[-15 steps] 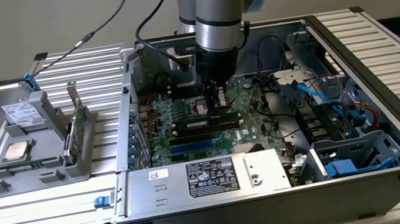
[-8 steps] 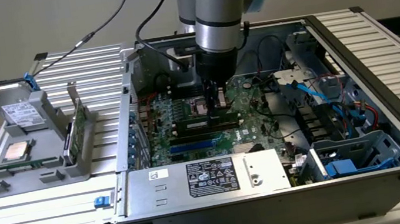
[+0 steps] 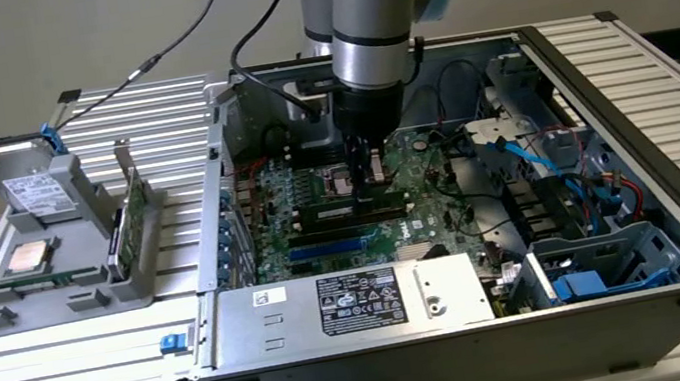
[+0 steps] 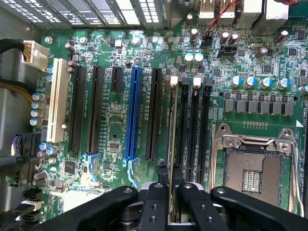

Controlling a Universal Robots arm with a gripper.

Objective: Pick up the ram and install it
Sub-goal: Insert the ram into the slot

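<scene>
In the wrist view my gripper [image 4: 171,172] is shut on the ram [image 4: 171,139], which I see edge-on as a thin strip running away from the fingers [image 4: 162,174]. The ram lines up with the outermost of the black memory slots [image 4: 192,125], the one beside the long black expansion slot [image 4: 154,113]. Whether it is seated in that slot I cannot tell. In the exterior view the gripper [image 3: 373,173] reaches straight down into the open computer case [image 3: 651,104], just above the motherboard [image 3: 318,224].
An empty processor socket [image 4: 252,168] lies beside the memory slots, and a blue slot [image 4: 133,113] on their other side. The power supply [image 3: 357,301] and cables [image 3: 553,169] crowd the case. A grey holder [image 3: 7,311] outside it carries a hard drive [image 3: 26,182], processor [image 3: 29,255] and expansion card [image 3: 133,216].
</scene>
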